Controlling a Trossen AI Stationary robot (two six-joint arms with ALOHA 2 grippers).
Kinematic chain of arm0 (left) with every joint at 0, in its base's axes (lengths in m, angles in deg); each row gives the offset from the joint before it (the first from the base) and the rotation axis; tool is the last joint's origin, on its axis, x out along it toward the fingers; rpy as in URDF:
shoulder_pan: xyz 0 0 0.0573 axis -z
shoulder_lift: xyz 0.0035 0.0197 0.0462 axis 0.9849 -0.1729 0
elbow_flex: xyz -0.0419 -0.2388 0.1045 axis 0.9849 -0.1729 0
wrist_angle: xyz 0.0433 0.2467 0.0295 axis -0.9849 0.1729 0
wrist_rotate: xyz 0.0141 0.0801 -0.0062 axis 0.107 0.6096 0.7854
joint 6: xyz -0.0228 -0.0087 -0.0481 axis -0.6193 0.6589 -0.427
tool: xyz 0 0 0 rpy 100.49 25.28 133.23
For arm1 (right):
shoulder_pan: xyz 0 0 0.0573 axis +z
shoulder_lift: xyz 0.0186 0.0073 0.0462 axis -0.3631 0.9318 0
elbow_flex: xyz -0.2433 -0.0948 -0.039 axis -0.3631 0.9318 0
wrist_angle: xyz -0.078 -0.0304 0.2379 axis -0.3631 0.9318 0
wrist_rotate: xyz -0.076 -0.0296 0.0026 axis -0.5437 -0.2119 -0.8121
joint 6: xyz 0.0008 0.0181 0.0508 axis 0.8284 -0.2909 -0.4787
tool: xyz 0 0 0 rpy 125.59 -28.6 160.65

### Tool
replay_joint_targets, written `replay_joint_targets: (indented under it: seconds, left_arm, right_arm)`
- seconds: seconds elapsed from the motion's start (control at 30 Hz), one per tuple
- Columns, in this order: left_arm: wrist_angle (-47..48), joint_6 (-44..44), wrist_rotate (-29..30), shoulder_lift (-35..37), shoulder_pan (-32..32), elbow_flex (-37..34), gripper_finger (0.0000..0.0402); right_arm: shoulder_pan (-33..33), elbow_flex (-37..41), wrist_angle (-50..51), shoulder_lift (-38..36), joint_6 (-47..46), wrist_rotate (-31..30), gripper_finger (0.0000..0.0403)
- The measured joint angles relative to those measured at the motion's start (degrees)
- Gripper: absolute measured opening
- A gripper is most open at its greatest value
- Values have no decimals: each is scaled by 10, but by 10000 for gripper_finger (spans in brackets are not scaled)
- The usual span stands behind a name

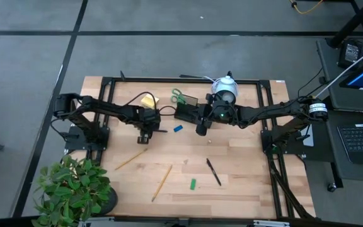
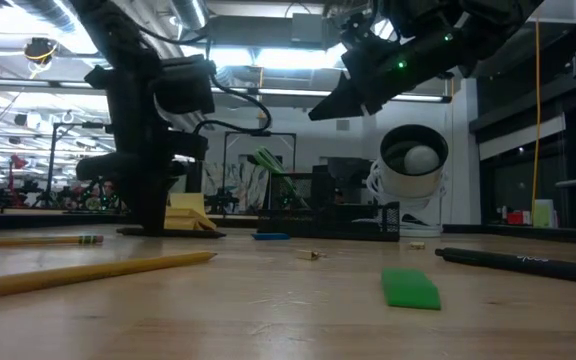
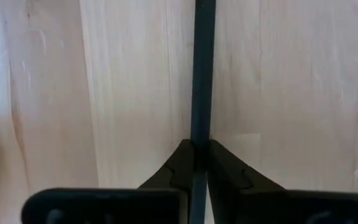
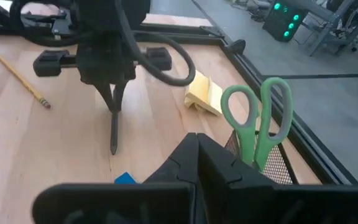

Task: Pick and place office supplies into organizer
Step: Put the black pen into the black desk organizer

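My left gripper (image 1: 147,126) points down at the table, left of the organizer, and is shut on a black pen (image 3: 202,74). My right gripper (image 1: 201,130) is shut on nothing and hangs raised (image 2: 318,112) over the black mesh organizer (image 1: 186,113). Green-handled scissors (image 4: 257,121) stand in the organizer, handles up. The yellow sticky pad (image 1: 147,101) lies behind the left gripper and a blue piece (image 1: 178,128) lies between the grippers. Nearer the near edge lie two pencils (image 1: 131,159) (image 1: 161,183), a second black pen (image 1: 213,171) and a green piece (image 1: 193,184). My left gripper pinches the black pen between its two fingers (image 3: 179,163) near one end (image 3: 201,134), coming from above and pointing down. The pen runs through the gap and out toward the table's right (image 4: 113,134). It lies level at the board; whether it is lifted clear I cannot tell.
A white round lens-faced device (image 1: 224,91) stands right behind the right gripper, next to the organizer. A black frame (image 1: 169,79) runs around the tabletop. A potted plant (image 1: 74,189) sits at the near left corner. Mostly bare wood lies between the grippers and the near edge.
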Motion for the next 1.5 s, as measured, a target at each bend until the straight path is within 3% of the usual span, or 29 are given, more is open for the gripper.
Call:
replay_joint_targets:
  seconds: [0.43, 0.63, 0.77, 1.0, 1.1, 1.3, 1.5]
  left_arm:
    - [-45, 0, 4, 125, 5, 0, 17]
    - [-95, -3, 4, 181, 5, 0, 17]
    - [-162, 3, 6, 198, 8, 0, 17]
    - [-224, -9, 14, 182, 8, 1, 17]
    - [-215, -29, 35, 169, 8, 19, 17]
    - [-88, -82, 85, 139, 8, 87, 17]
    - [-44, -77, 113, 107, 7, 140, 17]
  right_arm:
    - [15, 1, 46, -77, -12, -1, 3]
    - [21, 48, -6, -116, -8, -1, 2]
    - [16, 110, -96, -140, 9, -1, 2]
    - [16, 128, -84, -178, 15, 54, 1]
    - [16, 128, -82, -178, 18, 74, 2]
    - [5, 128, -82, -176, 20, 74, 5]
    - [0, 128, -57, -176, 20, 75, 4]
